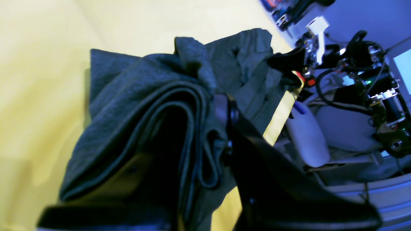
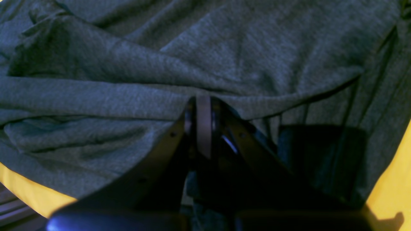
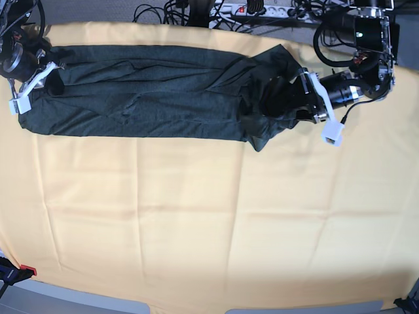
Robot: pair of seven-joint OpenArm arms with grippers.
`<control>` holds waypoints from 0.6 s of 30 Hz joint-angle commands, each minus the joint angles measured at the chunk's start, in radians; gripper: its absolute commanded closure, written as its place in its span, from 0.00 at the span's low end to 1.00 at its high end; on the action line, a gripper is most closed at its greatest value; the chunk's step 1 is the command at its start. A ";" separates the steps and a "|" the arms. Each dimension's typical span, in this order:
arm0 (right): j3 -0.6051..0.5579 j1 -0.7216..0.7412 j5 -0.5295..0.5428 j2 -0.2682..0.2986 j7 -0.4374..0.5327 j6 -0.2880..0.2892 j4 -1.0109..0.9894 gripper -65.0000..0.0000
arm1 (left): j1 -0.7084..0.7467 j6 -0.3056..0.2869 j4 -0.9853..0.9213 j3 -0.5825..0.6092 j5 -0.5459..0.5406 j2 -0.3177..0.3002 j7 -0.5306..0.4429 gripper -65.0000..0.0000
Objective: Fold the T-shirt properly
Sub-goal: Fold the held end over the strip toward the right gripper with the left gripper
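Note:
The dark grey-green T-shirt lies stretched in a long, narrow band across the far part of the table. My left gripper is shut on the bunched right end of it. In the left wrist view several folded layers of the T-shirt hang from the closed left gripper. My right gripper is shut on the shirt's left end. In the right wrist view the right gripper pinches a fold of the T-shirt, and the cloth fills most of that view.
A pale yellow tablecloth covers the whole table. Cables and a power strip lie behind the far edge. The right arm's body shows beyond the shirt in the left wrist view.

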 commanded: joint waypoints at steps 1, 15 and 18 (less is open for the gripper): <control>0.005 -0.002 0.003 0.018 -0.002 0.001 0.010 1.00 | -0.010 -0.014 0.017 0.015 -0.031 0.001 -0.021 1.00; 0.005 -0.003 0.006 0.029 -0.016 0.001 0.010 1.00 | -0.042 -0.013 0.017 0.175 0.137 0.108 -0.100 1.00; 0.005 -0.003 0.015 0.031 -0.031 0.001 0.010 1.00 | -0.059 -0.014 0.017 0.175 0.138 0.125 -0.100 1.00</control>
